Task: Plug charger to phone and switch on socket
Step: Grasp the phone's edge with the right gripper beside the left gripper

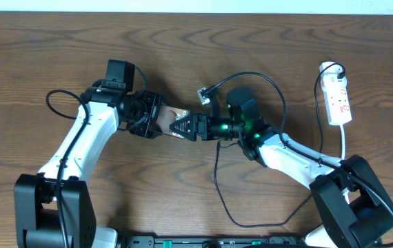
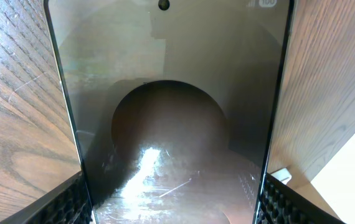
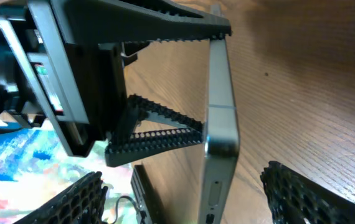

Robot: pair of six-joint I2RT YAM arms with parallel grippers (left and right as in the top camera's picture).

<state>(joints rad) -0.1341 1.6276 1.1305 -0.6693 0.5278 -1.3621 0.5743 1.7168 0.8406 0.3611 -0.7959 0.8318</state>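
The phone [image 2: 177, 143] had a glossy, smudged face and satin metal edge; the desk [image 1: 58, 41] was grained brown wood; the socket [image 1: 339, 102], smooth white plastic.

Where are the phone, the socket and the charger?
phone [image 2: 171, 137]: left wrist view, middle of its glossy face.
socket [image 1: 339, 100]: overhead view, middle of the white strip.
charger [image 1: 216, 169]: overhead view, on its black cable.

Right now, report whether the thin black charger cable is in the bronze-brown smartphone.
Out: its plug tip lies on the wooden table, apart from the smartphone clamped in the left tool.
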